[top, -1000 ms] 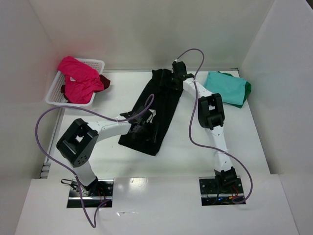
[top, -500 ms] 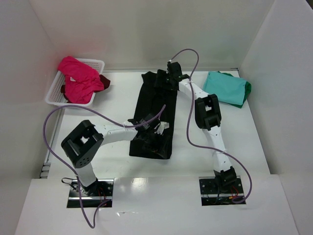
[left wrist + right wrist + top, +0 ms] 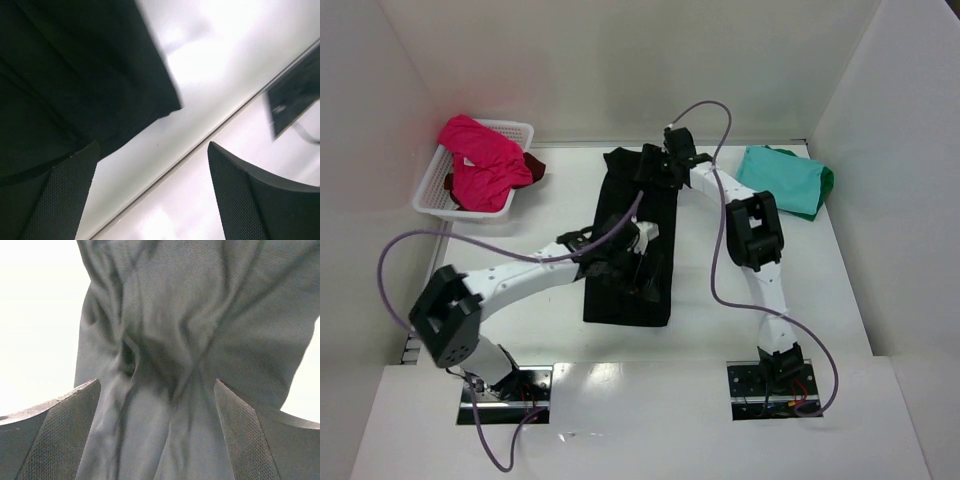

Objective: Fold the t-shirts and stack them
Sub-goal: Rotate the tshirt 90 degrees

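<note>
The black t-shirt (image 3: 628,230) lies flat as a long narrow strip down the middle of the table. My left gripper (image 3: 638,272) hovers over its near end, open and empty. In the left wrist view the left gripper (image 3: 152,150) has its jaws wide apart, with the shirt's corner (image 3: 75,75) at the upper left. My right gripper (image 3: 652,170) is at the shirt's far end. In the right wrist view the right gripper (image 3: 155,385) is open over wrinkled black cloth (image 3: 190,315). A folded teal t-shirt (image 3: 780,178) lies at the back right on a green one (image 3: 826,180).
A white lattice basket (image 3: 428,196) at the back left holds a magenta-pink t-shirt (image 3: 480,165) and a dark red one (image 3: 533,168). White walls close in the table on the left, back and right. The table's near edge (image 3: 210,140) shows close to the left gripper.
The black shirt went from lying slantwise to lying straight. The left arm's elbow swung out to the left while its gripper stayed over the shirt's near end. The right gripper barely moved.
</note>
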`<state>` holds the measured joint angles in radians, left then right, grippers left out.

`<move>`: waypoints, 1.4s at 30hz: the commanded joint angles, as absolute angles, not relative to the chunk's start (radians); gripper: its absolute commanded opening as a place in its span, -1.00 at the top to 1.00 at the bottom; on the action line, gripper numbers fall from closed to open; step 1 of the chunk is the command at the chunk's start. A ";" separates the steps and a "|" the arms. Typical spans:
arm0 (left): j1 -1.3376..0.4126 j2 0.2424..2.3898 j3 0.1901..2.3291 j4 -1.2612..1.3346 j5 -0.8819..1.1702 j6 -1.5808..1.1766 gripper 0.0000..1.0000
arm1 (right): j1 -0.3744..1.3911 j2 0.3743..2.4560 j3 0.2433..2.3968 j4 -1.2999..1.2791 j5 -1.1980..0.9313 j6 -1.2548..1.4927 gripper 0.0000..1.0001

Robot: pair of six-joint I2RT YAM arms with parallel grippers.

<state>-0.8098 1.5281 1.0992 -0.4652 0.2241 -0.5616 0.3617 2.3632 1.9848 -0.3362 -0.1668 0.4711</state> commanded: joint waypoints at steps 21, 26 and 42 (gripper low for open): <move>-0.762 1.488 1.043 -0.394 0.032 -0.531 -0.69 | 0.457 1.467 0.907 -0.066 -0.173 0.698 0.49; -0.772 1.575 1.081 -0.394 0.106 -0.506 -0.63 | 0.519 1.504 0.896 -0.041 -0.183 0.712 0.49; -0.852 1.690 1.124 -0.385 0.123 -0.623 -0.63 | 0.592 1.723 0.946 -0.018 -0.172 0.723 0.46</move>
